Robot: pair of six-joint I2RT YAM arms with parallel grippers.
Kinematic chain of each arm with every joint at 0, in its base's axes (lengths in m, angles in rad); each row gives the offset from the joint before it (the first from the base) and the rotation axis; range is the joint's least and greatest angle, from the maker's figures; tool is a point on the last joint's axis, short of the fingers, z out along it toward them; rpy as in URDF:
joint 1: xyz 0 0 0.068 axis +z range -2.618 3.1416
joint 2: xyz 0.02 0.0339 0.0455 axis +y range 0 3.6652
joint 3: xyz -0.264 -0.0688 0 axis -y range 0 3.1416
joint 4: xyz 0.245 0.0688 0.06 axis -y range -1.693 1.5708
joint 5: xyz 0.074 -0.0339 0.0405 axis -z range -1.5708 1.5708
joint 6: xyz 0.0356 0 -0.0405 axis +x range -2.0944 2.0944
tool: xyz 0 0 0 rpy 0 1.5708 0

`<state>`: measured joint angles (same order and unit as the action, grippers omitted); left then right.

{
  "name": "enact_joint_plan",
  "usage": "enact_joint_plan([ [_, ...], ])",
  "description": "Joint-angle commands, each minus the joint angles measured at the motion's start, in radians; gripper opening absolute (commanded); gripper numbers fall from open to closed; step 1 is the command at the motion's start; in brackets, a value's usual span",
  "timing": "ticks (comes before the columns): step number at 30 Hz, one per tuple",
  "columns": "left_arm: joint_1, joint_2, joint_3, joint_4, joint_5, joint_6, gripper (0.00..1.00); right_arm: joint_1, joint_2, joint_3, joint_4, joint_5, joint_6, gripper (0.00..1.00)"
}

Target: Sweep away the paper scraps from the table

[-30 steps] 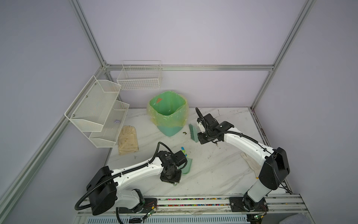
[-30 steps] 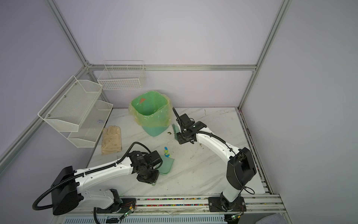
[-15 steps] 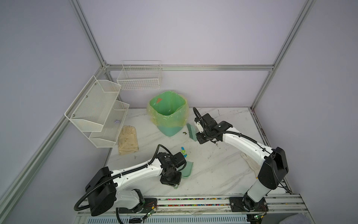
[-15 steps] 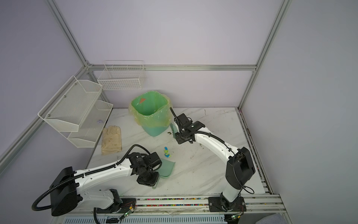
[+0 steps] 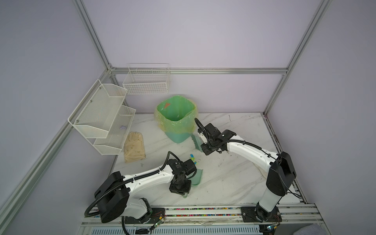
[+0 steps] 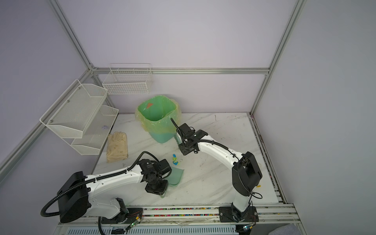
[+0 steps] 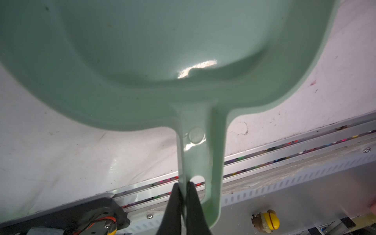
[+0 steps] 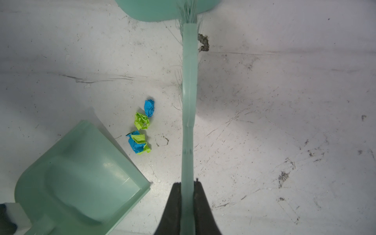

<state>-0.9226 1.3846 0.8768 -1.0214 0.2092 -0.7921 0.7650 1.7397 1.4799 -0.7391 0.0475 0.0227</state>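
Note:
A small cluster of blue and lime-green paper scraps (image 8: 142,126) lies mid-table (image 5: 234,173), seen in both top views (image 5: 192,159) (image 6: 175,159). My left gripper (image 7: 184,186) is shut on the handle of a pale green dustpan (image 7: 162,61). The pan (image 5: 198,177) (image 8: 81,179) rests just in front of the scraps, its open lip towards them but apart from them. My right gripper (image 8: 188,184) is shut on a green brush (image 8: 188,101). The brush (image 5: 196,142) hangs behind the scraps, its bristles close to the bin.
A green bin (image 5: 177,122) with a yellowish liner stands at the back middle. A beige glove (image 5: 134,146) lies at the left, under mesh shelves (image 5: 101,118). A wire basket (image 5: 146,81) hangs on the back wall. A grooved rail (image 5: 203,209) runs along the front edge.
The right arm has carried the brush a little to the left, closer to the bin. The left gripper and dustpan have shifted slightly towards the front edge. The scraps lie as before.

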Motion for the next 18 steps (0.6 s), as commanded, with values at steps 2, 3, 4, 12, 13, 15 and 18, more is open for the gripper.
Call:
enact_joint_plan([
  [2,0.032,0.008,-0.009,0.014,-0.003,0.029,0.0,0.014,0.022,0.029,0.013,-0.004,-0.029,0.0],
  [3,0.037,0.011,-0.007,0.014,-0.008,0.031,0.0,0.019,0.029,0.031,0.014,-0.012,-0.031,0.0],
  [4,0.043,0.015,-0.008,0.016,-0.011,0.035,0.0,0.023,0.033,0.035,0.014,-0.017,-0.032,0.0],
  [12,0.077,0.059,-0.021,0.064,0.003,0.04,0.0,0.055,0.053,0.03,-0.002,-0.042,-0.043,0.0],
  [13,0.079,0.065,-0.02,0.064,0.003,0.043,0.0,0.062,0.048,0.025,-0.006,-0.041,-0.038,0.0],
  [15,0.078,0.077,-0.013,0.064,0.005,0.045,0.0,0.076,0.026,-0.001,0.003,-0.044,-0.023,0.0],
  [18,0.078,0.086,-0.015,0.068,0.005,0.047,0.0,0.091,-0.004,-0.045,0.013,-0.059,0.0,0.0],
])
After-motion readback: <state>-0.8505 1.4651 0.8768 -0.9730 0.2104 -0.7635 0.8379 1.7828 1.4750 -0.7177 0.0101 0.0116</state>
